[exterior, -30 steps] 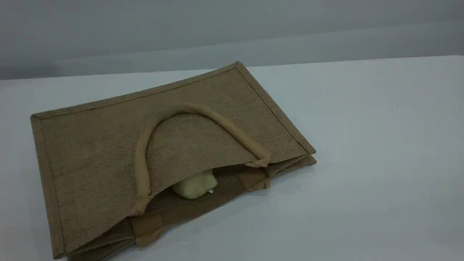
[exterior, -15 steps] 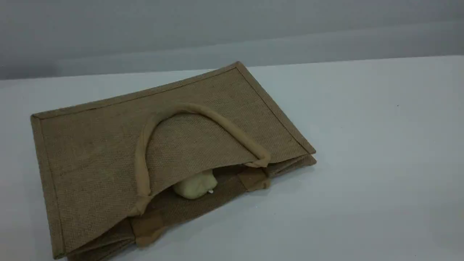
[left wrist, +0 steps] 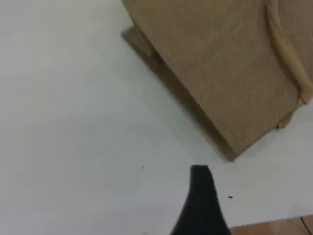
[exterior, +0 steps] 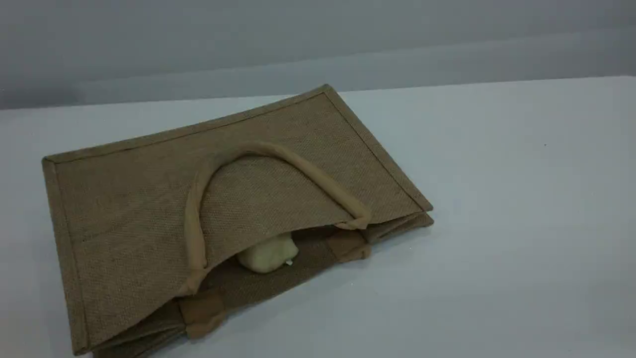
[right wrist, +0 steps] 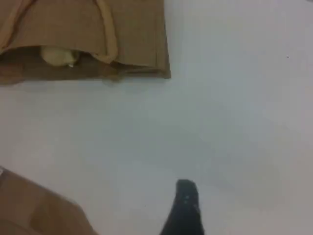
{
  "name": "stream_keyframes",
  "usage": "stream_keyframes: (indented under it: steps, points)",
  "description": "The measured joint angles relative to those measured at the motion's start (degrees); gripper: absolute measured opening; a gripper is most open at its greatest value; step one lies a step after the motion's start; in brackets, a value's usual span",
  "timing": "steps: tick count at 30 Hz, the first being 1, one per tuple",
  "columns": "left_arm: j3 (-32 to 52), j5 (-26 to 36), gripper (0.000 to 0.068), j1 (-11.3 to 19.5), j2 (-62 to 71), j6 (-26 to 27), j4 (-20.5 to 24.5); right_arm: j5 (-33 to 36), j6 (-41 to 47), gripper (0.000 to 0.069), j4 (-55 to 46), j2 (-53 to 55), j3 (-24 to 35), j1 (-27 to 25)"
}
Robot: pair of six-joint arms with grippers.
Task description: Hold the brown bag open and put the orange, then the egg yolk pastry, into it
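Bag [right wrist: 132,34] flat at table [right wrist: 220,107] top-left, pastry [right wrist: 57,56] inside mouth; right fingertip [right wrist: 186,200] over bare table, well apart.

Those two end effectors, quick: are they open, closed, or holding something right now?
Left end effector: open, holding nothing, above bare table beside the brown bag.
Right end effector: open, holding nothing, above bare table.

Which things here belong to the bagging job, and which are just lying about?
Job:
- brown bag, flat on its side
- egg yolk pastry, just inside the bag's mouth
- orange: not visible
- left gripper and right gripper, both empty, off the bag

Lying about:
- nothing but the table
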Motion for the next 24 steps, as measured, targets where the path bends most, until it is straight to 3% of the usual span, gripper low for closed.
stream_keyframes:
  steps: [15, 24]
  points:
    - [0.0, -0.28, 0.0493, 0.13, 0.0, 0.05, 0.0, 0.08, 0.0, 0.0533, 0.69, -0.17, 0.0, -0.05]
    - [0.0, -0.28, 0.0493, 5.86, -4.84, 0.05, 0.0, 0.12, -0.06, 0.0533, 0.63, -4.09, 0.0, -0.05]
